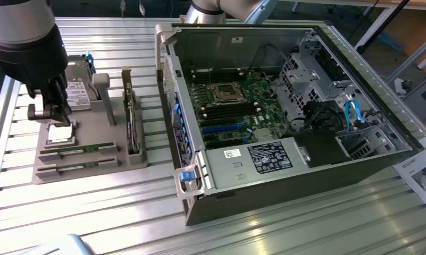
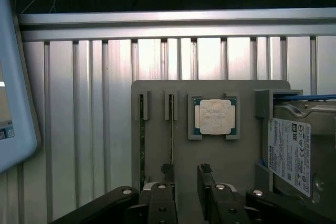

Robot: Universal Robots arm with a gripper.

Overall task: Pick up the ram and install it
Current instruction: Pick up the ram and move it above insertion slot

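Observation:
Two slim green ram strips (image 1: 78, 150) lie side by side in slots at the front of a grey holder tray (image 1: 92, 175) in the exterior view's left. The wrist view shows them edge-on, one (image 2: 171, 129) running toward a fingertip (image 2: 167, 170), the other (image 2: 142, 145) beside it. My gripper (image 1: 53, 114) hangs above the tray, over the square silver processor chip (image 1: 60, 133), apart from the strips. Its jaws stand open with nothing between them (image 2: 186, 174). The open computer case (image 1: 284, 159) shows its motherboard (image 1: 234, 114) with black and blue memory slots.
A silver hard drive (image 2: 299, 150) with a white label sits on the tray beside the processor (image 2: 215, 116). An expansion card (image 1: 131, 127) stands upright at the tray's edge near the case. A pale blue device (image 2: 16, 103) lies on the slatted metal table (image 1: 92, 212).

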